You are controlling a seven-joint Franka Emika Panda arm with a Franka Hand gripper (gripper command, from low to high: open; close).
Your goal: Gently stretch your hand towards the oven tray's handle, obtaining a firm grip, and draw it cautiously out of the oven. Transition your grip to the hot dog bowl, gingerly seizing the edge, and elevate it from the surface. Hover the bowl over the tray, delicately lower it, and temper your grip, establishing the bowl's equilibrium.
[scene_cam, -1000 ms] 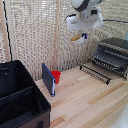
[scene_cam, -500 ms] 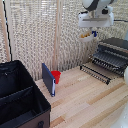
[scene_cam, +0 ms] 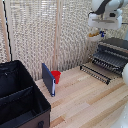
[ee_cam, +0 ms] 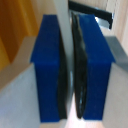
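My gripper (scene_cam: pixel 98 33) hangs high at the exterior view's right, shut on the hot dog bowl (scene_cam: pixel 93 34), which shows as a small white-and-yellow shape well above the table. In the wrist view the two dark-blue fingertips (ee_cam: pixel 49 70) pinch the bowl's thin white edge (ee_cam: pixel 64 22). The dark oven (scene_cam: pixel 116 46) stands at the far right. Its black wire tray (scene_cam: pixel 100 69) is drawn out in front of it, with the handle (scene_cam: pixel 93 74) along the front edge. The bowl is above and a little behind the tray's left end.
A big black bin (scene_cam: pixel 20 100) fills the exterior view's lower left. A small red cup (scene_cam: pixel 56 76) stands beside an upright blue board (scene_cam: pixel 48 79) mid-table. A bamboo blind backs the wooden table (scene_cam: pixel 85 102).
The gripper has carried the bowl towards the exterior view's right, from mid-scene to near the oven, staying high.
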